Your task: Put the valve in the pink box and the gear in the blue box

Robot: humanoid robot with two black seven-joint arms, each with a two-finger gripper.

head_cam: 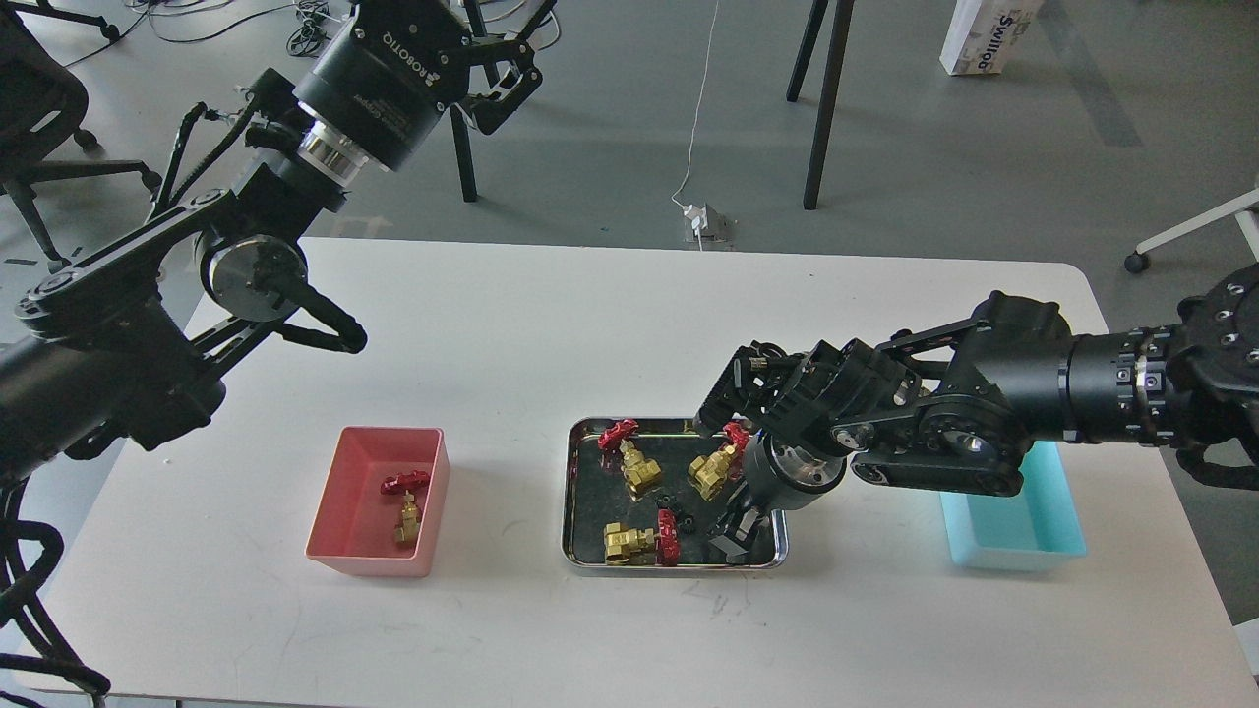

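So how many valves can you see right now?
4: one valve in the pink box, three in the steel tray at. The right arm may hide more.

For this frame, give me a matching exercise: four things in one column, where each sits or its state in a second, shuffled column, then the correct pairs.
Things:
1. pink box
2. blue box
3. steel tray
4. left gripper

Places or states:
A. partly hidden under the right arm
B. raised high, away from the table
C. holds three valves and small black gears
D. holds one valve

Pairs: 1-D, 2-A, 3-C, 4-B
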